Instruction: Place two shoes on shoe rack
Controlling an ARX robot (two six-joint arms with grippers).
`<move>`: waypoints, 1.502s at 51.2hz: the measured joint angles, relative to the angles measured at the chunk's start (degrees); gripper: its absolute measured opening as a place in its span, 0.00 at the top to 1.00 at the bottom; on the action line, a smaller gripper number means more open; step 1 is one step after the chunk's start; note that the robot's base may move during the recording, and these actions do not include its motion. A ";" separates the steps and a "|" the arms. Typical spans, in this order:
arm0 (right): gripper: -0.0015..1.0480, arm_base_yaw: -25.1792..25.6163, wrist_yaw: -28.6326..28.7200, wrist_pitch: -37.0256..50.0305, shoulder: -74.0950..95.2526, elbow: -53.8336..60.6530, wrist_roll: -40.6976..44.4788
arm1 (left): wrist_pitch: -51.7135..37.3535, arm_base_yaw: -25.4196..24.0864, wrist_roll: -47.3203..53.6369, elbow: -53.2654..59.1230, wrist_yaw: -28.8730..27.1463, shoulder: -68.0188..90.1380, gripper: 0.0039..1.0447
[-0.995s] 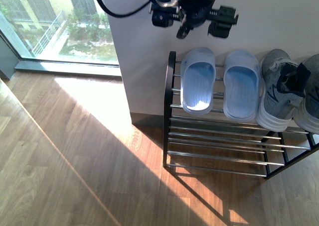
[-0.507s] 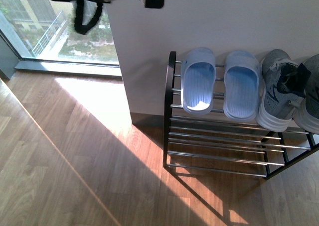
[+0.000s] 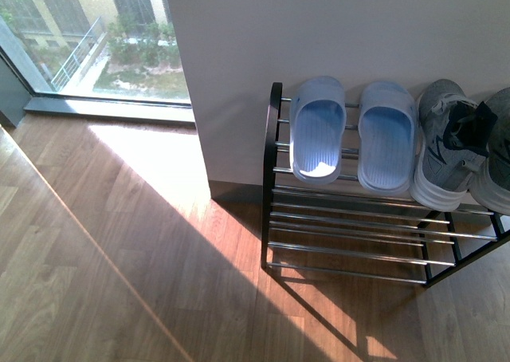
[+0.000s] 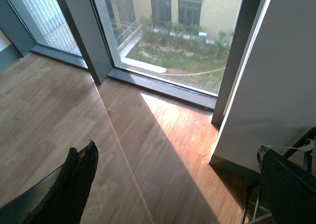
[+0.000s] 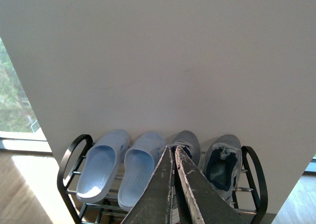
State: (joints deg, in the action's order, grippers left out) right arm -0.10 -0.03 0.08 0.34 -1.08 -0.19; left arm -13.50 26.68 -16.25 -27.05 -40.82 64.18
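Two pale blue slide sandals (image 3: pixel 319 131) (image 3: pixel 386 137) lie side by side on the top tier of the shoe rack (image 3: pixel 351 234), toes to the wall. Beside them on the same tier sit two grey sneakers (image 3: pixel 443 143) (image 3: pixel 496 151) with white soles. In the right wrist view the same row shows: sandals (image 5: pixel 101 165) (image 5: pixel 139 167) and sneakers (image 5: pixel 187 141) (image 5: pixel 222 165). My right gripper (image 5: pixel 174 150) is shut with nothing in it, held well back from the rack. The left gripper (image 4: pixel 177 184) is open and empty above the wood floor. Neither arm shows in the front view.
A white wall (image 3: pixel 335 35) stands behind the rack. A floor-to-ceiling window (image 3: pixel 88 35) with a dark sill is to the left. Wood floor (image 3: pixel 119 258) with a sunlit patch spreads in front. The rack's lower tiers of silver rods (image 3: pixel 351 254) hold nothing.
The dark arm and gripper that hung at the top of the front view have moved left and up and out of the picture. The shoes have not moved.
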 joint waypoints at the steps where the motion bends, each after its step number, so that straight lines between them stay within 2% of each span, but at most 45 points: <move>1: 0.98 0.00 0.00 0.00 -0.02 0.00 0.00 | 0.17 -0.04 -0.02 0.24 -0.07 -0.87 0.09; 4: 0.98 0.00 0.04 0.00 -0.02 0.00 0.00 | 0.26 -0.07 -0.15 0.35 -0.13 -2.12 0.09; 8: 0.96 0.00 0.04 0.00 -0.02 0.00 0.07 | -11.41 -2.23 4.44 4.52 9.14 -2.08 0.18; 14: 0.76 0.00 0.00 0.00 -0.02 0.00 0.04 | -28.92 -6.49 11.82 13.27 21.24 -5.40 0.38; 17: 0.66 0.00 0.00 0.00 -0.04 0.00 0.04 | -29.57 -8.52 13.68 15.08 23.45 -8.72 0.49; 29: 0.36 0.00 0.04 0.00 -0.04 0.00 0.04 | -26.80 -13.35 15.17 19.50 27.93 -15.54 0.79; 33: 0.21 0.00 0.02 0.00 -0.04 0.00 0.04 | -24.87 -15.34 15.39 20.87 30.14 -19.19 0.96; 35: 0.15 0.00 0.02 0.00 -0.04 0.00 0.04 | -24.11 -16.06 15.39 21.27 30.71 -20.46 0.99; 38: 0.07 0.00 0.02 0.00 -0.04 0.00 0.02 | -22.62 -17.18 15.56 22.05 31.78 -22.49 0.99; 51: 0.09 0.00 0.02 0.00 -0.04 0.00 0.04 | -18.40 -20.57 15.63 24.72 35.19 -29.75 0.99; 55: 0.09 0.00 0.02 0.00 -0.07 0.00 0.04 | -18.88 -24.24 15.67 26.21 39.98 -31.10 0.99; 60: 0.09 0.00 0.00 0.00 -0.07 0.00 0.04 | -16.61 -26.29 15.67 26.27 40.17 -33.48 0.99; 77: 0.09 0.00 0.04 -0.02 -0.07 0.00 0.04 | -5.55 -26.43 15.69 26.27 40.70 -45.24 0.99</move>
State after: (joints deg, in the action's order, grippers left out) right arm -0.10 0.01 0.05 0.27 -1.08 -0.14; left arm -19.05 0.25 -0.56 -0.78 -0.12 18.94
